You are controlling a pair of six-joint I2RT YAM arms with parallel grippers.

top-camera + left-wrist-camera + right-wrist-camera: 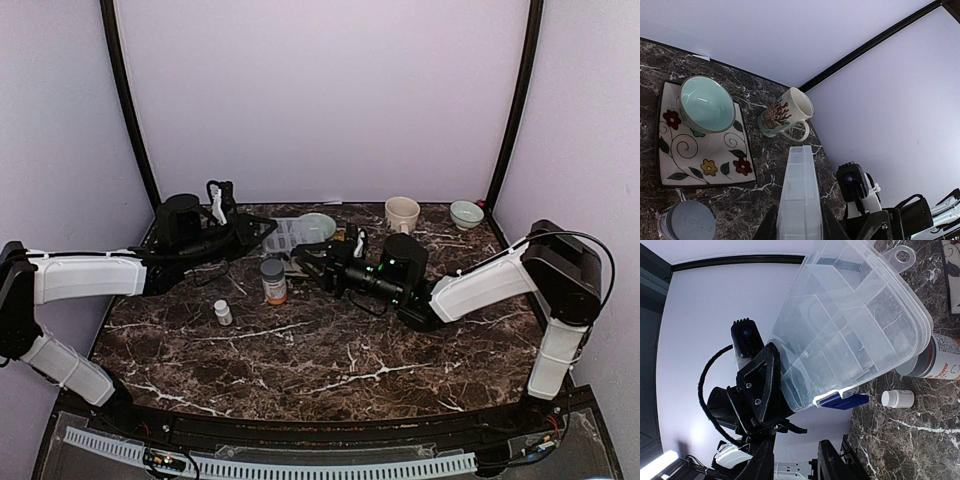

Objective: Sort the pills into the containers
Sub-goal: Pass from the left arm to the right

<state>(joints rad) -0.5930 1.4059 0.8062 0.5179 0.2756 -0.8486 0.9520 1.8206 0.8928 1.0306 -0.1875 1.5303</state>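
The clear pill box [288, 235] is held off the table at the back, tilted. My left gripper [262, 230] is shut on one end of it; in the left wrist view the box [801, 190] runs edge-on between the fingers [765, 231]. The right wrist view shows its square compartments [860, 325], its clear lid and a blue latch [842, 401]. My right gripper [795, 465] hangs just below that latch, its jaws a little apart with nothing between them; in the top view it [302, 257] sits right of the box. No pills show.
An orange grey-capped bottle [273, 281] and a tiny white bottle [222, 312] stand in front of the box. A teal bowl [705, 102] rests on a flowered plate [670, 150]. A mug [402, 213] and a small bowl [465, 213] stand at the back right.
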